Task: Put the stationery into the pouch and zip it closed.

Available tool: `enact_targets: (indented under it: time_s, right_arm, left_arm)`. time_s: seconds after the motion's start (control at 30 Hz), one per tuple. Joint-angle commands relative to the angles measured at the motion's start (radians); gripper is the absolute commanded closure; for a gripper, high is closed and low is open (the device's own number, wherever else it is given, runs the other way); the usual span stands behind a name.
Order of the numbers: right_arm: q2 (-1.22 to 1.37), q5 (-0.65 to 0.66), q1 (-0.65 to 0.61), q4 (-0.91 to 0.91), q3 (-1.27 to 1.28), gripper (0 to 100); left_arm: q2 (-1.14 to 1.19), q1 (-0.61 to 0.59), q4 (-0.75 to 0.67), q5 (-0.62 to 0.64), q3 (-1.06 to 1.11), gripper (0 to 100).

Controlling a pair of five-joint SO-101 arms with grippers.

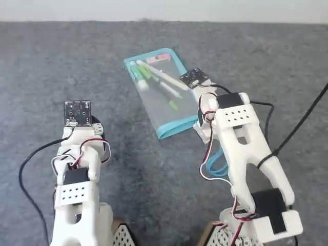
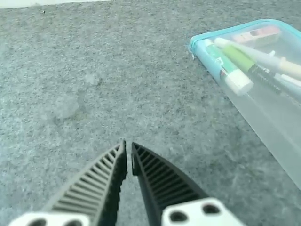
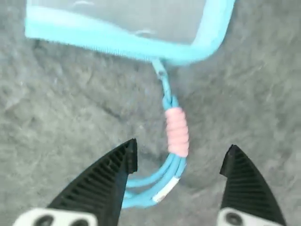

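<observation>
Squinting at the pens [image 1: 154, 78] inside the see-through pouch [image 1: 165, 108], I found their print too small to read. The pouch lay flat on the worktop [image 1: 128, 169], its turquoise edging close to my right arm and well apart from the left. My right jaws hung released on either side of the pink bead [image 3: 178, 131] on the zip cord [image 3: 164, 172], which trailed from the pouch's corner. My left jaws were clenched on nothing above grey felt. 1 pale wall [image 1: 154, 9] ran behind the worktop's far edge.
</observation>
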Motion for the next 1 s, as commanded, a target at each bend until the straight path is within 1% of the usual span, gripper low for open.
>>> enact_targets:
  time_s: [0.0, 0.2, 0.37, 0.47, 0.7, 0.87, 0.97]
  right_arm:
    - [0.054, 0.058, 0.016, -0.068, -0.008, 71.0]
    - [0.153, 0.072, 0.016, -0.084, -0.008, 72.0]
    - [0.166, 0.064, 0.018, -0.085, -0.008, 83.2]
    - [0.168, 0.063, 0.018, -0.085, -0.008, 87.4]
    - [0.174, 0.063, 0.018, -0.082, -0.005, 88.1]
    - [0.174, 0.064, 0.016, -0.079, -0.005, 92.8]
    - [0.177, 0.064, 0.015, -0.074, 0.005, 90.2]
  left_arm:
    - [-0.043, 0.002, 0.005, 0.009, -0.008, 98]
    - [-0.043, 0.002, 0.005, 0.009, -0.008, 98]
    - [-0.043, 0.002, 0.005, 0.009, -0.01, 98]
    - [-0.043, 0.002, 0.005, 0.009, -0.01, 98]
    - [-0.043, 0.002, 0.005, 0.009, -0.008, 98]
    - [-0.043, 0.002, 0.005, 0.009, -0.008, 98]
    - [-0.043, 0.002, 0.005, 0.009, -0.008, 98]
